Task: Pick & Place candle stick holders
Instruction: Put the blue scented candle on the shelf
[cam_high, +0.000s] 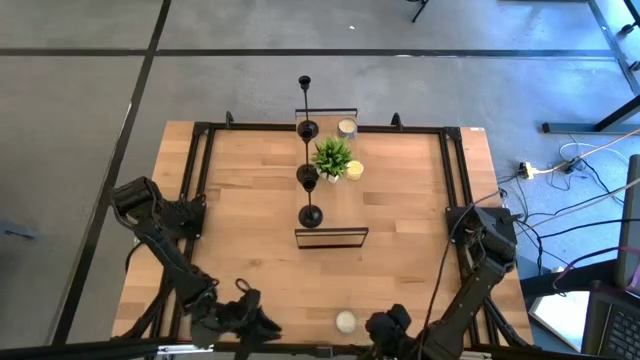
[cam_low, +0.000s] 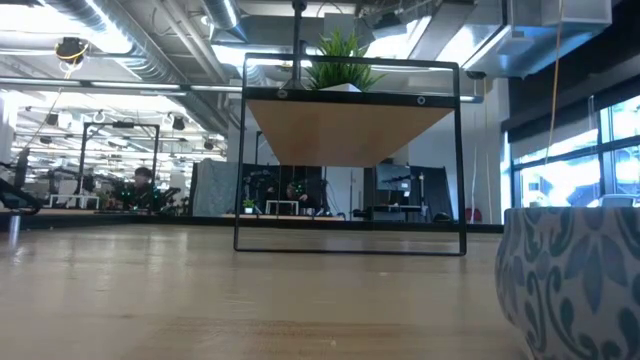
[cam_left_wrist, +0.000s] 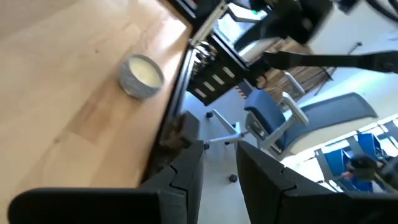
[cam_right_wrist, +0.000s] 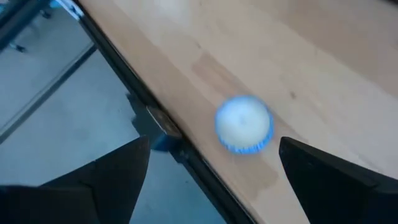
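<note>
table (cam_high: 400, 260) near edge: right hand (cam_right_wrist: 211, 180) spread, empty.

I see wood table (cam_high: 400, 260) w/ black-framed shelf (cam_high: 331, 238) at center; candle (cam_high: 346, 321) lies at 6 o'clock near the edge.

Open right gripper (cam_right_wrist: 211, 171) above white candle (cam_right_wrist: 244, 124).

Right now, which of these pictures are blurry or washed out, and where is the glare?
Right wrist view: the candle near the table edge is soft, with a bluish fringe. Low view: the patterned candle cup fills the right edge, out of focus, and the windows behind glare. High view: evenly lit, the candle stick holders read sharply. Left wrist view: mildly soft.
</note>
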